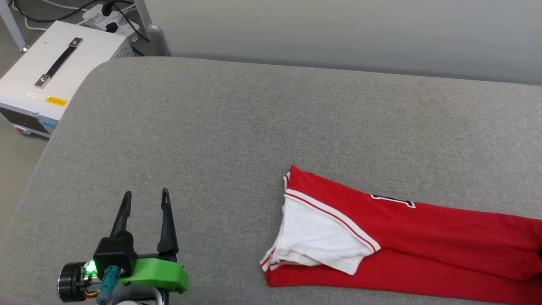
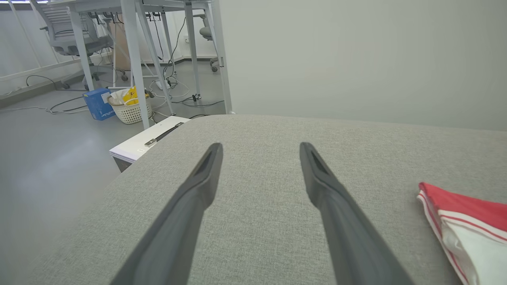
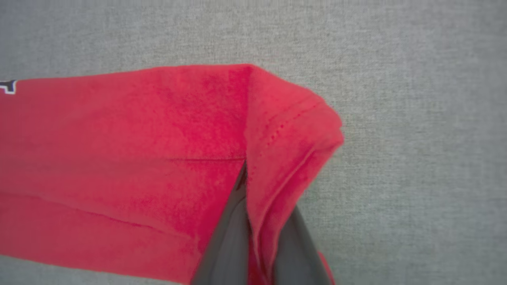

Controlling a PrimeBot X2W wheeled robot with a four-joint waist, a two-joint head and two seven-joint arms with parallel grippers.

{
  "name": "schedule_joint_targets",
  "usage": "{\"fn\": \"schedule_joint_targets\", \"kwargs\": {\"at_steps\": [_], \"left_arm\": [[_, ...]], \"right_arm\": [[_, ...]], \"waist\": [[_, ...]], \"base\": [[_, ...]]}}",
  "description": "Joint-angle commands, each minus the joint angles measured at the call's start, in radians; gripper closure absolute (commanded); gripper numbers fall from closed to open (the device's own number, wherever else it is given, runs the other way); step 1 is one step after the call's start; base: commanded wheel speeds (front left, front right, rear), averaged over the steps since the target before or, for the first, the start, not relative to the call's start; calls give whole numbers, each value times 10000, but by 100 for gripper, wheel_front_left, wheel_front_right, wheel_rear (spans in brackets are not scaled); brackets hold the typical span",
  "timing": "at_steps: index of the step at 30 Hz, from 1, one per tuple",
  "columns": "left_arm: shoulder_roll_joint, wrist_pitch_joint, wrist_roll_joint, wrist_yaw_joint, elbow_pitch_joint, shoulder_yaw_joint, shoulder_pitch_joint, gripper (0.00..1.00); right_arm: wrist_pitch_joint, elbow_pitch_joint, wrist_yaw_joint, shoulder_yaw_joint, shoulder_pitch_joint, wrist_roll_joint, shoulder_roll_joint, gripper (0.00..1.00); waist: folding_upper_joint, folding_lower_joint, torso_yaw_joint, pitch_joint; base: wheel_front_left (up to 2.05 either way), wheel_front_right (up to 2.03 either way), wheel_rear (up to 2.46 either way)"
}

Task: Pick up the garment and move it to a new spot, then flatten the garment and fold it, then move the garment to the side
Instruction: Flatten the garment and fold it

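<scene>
Garment [image 1: 423, 237] lies well right of left tool [image 1: 146, 191] (spread wide); right tool [image 3: 255, 190] pinches its red edge.

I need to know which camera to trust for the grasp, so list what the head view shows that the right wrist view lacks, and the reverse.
Head view adds: the left claw, open and apart from the garment, the white sleeve with striped trim, and a white box beside the padding. Right wrist view adds: the right claw shut on a raised fold at the garment's red end. Both: red cloth lying on the grey padded surface, and a corner of the black white-edged print.
</scene>
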Motion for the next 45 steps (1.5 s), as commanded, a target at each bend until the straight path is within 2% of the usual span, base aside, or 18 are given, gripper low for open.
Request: {"fn": "schedule_joint_targets", "kwargs": {"at_steps": [1, 5, 8, 15, 21, 27, 31, 37, 39, 40, 45], "left_arm": [[-46, -59, 113, -30, -56, 89, 228, 0], [-62, -59, 230, -74, -64, 202, 323, 0], [-69, -59, 297, -104, -70, 259, 393, 0], [-85, -59, 393, -168, -87, 339, 482, 0], [-101, -59, 421, -201, -118, 328, 438, 0], [-122, -59, 424, -197, -126, 244, 216, 0], [-134, -59, 402, -189, -95, 189, -3, 0], [-147, -59, 382, -192, -34, 133, -246, 0], [-150, -59, 380, -193, -15, 117, -309, 0], [-155, -59, 381, -193, 19, 62, -385, 0], [-162, -59, 361, -170, 36, -20, -476, 0]], "right_arm": [[-45, 143, -19, -112, -135, 62, -201, 100], [102, 116, -19, -197, 0, 159, -490, 100], [308, -342, -19, -81, 194, 255, -647, 100], [906, -2616, -19, -45, 732, 931, -715, 100], [1682, -4628, -19, -28, 927, 1027, -435, 100], [2544, -5586, -19, 668, 161, 379, 311, 100], [2899, -5578, -19, 1488, -787, -183, 900, 100], [3079, -4837, -19, 3023, -2212, -744, 1816, 100], [2934, -4399, -19, 3449, -2659, -917, 2106, 100], [2719, -3582, -19, 4063, -3209, -915, 2597, 100], [2190, -2292, -19, 4790, -3881, -927, 3202, 100]], "waist": [[-1, 0, -18, -54], [-1, 0, -35, -169], [-1, 0, -55, -238], [-1, 0, -86, -334], [-1, 0, -49, -212], [-1, 0, 20, 146], [-1, 0, 70, 379], [-1, 0, 153, 613], [-1, 0, 181, 673], [-1, 0, 224, 754], [-1, 0, 261, 881]], "base": [[0, 0, 0], [0, 0, 0], [0, 0, 0], [0, 0, 0], [0, 0, 0], [0, 0, 0], [0, 0, 0], [0, 0, 0], [0, 0, 0], [0, 0, 0], [0, 0, 0]]}}
